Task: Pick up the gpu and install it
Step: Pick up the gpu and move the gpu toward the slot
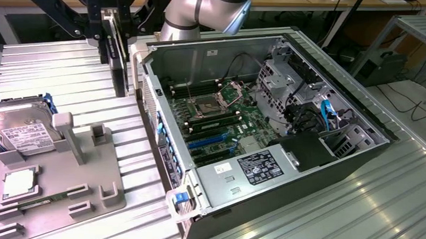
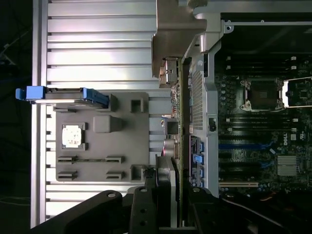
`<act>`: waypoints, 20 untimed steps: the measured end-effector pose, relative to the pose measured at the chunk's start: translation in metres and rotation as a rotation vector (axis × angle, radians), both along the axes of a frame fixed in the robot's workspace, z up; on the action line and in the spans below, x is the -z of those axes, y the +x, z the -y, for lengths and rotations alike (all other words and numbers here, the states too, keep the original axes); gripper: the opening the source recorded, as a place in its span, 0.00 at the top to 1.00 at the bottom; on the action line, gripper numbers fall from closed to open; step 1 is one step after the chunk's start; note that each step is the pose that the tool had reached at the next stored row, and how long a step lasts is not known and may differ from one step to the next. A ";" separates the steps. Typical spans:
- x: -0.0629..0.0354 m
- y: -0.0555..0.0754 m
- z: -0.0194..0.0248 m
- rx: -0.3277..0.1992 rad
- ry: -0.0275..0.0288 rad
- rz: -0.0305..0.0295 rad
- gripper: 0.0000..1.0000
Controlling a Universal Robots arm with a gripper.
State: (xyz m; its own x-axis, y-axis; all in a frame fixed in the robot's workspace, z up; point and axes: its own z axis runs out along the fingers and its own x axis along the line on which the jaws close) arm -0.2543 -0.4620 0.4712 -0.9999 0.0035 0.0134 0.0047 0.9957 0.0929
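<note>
Above the ribbed surface [image 1: 59, 77], your end effector [image 1: 117, 27] clamps the graphics card [image 1: 119, 73], ten o'clock of the case [image 1: 221, 197]; tilt could snag its wall.

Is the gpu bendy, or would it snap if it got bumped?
Probably stiff: the gpu hangs straight in the gripper with no sagging. Likely not easily snapped, having a black cooler shroud over its board. It is so slim edge-on that it would probably topple if stood on its edge.

Gpu [image 1: 119, 60] in hand [image 1: 117, 28] — between fixture [image 1: 90, 171] and case [image 1: 151, 96]; drive [image 1: 22, 135] on fixture.
</note>
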 end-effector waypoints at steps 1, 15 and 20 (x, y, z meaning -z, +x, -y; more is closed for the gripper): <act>0.0000 0.001 0.0000 0.000 0.0000 0.0000 0.71; 0.0016 0.016 0.0000 0.000 0.0002 0.0005 0.71; 0.0024 0.020 0.0000 0.000 -0.0001 0.0006 0.71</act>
State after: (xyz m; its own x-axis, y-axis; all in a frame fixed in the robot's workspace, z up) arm -0.2345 -0.4620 0.4689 -0.9999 0.0035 0.0128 0.0046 0.9957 0.0928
